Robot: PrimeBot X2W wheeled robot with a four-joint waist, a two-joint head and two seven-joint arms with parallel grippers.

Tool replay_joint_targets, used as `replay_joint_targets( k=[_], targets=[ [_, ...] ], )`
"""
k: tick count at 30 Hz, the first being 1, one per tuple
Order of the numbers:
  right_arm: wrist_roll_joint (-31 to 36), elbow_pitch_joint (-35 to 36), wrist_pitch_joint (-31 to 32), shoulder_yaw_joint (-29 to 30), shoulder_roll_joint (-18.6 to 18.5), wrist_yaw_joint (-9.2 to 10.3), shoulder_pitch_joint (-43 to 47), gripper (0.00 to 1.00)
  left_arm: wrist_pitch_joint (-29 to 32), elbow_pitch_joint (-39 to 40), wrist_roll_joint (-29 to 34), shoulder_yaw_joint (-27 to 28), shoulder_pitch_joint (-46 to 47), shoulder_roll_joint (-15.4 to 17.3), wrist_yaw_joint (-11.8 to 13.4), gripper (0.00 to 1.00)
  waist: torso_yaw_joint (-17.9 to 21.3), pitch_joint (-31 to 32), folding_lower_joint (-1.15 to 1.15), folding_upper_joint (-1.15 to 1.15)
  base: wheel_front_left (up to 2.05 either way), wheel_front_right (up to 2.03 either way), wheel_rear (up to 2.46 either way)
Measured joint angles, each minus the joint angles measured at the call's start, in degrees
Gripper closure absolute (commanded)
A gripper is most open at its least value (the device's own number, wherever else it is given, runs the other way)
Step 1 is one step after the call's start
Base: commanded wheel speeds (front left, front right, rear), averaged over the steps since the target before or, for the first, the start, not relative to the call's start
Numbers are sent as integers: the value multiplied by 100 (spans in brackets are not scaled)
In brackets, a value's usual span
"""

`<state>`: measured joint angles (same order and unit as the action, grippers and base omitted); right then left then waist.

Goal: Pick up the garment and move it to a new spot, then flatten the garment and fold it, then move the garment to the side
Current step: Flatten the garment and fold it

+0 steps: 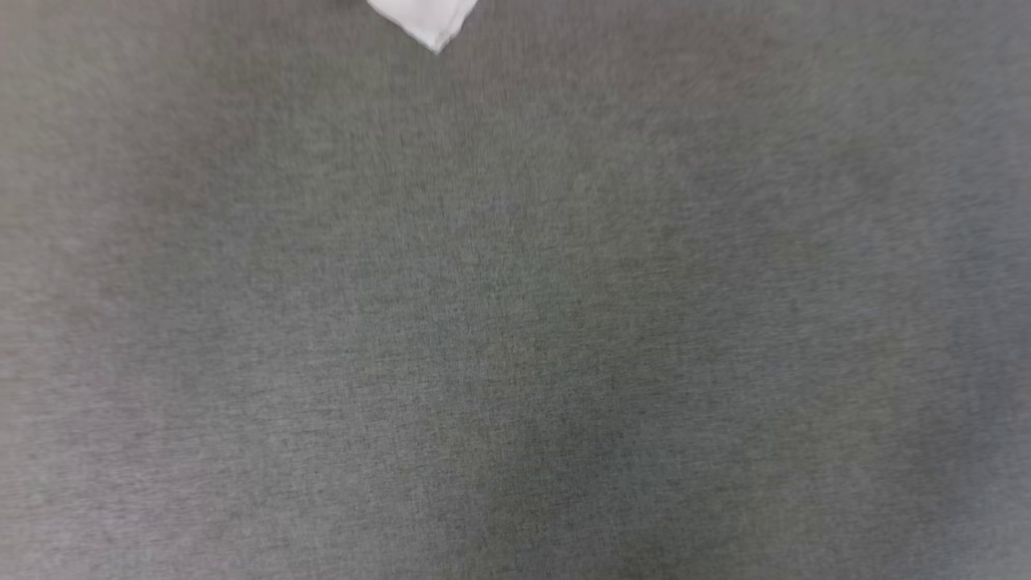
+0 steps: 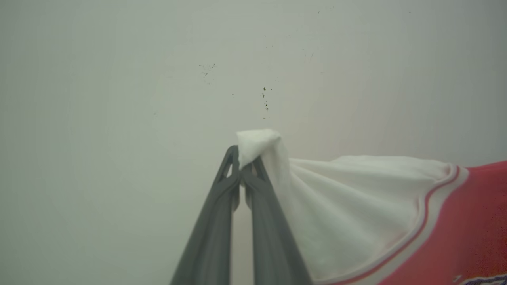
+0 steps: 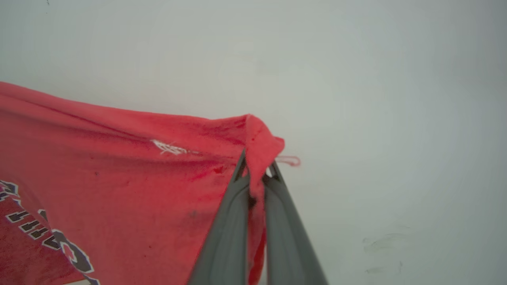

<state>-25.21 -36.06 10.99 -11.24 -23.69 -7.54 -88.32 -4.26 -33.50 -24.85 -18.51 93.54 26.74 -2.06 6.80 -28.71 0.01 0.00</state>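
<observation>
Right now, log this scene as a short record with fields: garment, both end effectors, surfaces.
garment: red shirt with black, white-outlined lettering and striped trim; pinched at two points
left end effector: shut on the tip of the white sleeve
right end effector: shut on a red fabric edge; loose thread beside it
head view: white fabric corner at the top edge, over a grey surface
wrist backdrop: plain pale surface with a few dark specks
</observation>
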Motion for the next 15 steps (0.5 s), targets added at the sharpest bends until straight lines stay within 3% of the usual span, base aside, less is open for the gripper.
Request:
replay_joint_targets(
  k=[15],
  targets=[
    [-168,-374,-298,-498,65,1,-578,100,-234,-231,-90,0,297,-93,54,100,-68,-1239,0,0,0,0,0]
  ],
)
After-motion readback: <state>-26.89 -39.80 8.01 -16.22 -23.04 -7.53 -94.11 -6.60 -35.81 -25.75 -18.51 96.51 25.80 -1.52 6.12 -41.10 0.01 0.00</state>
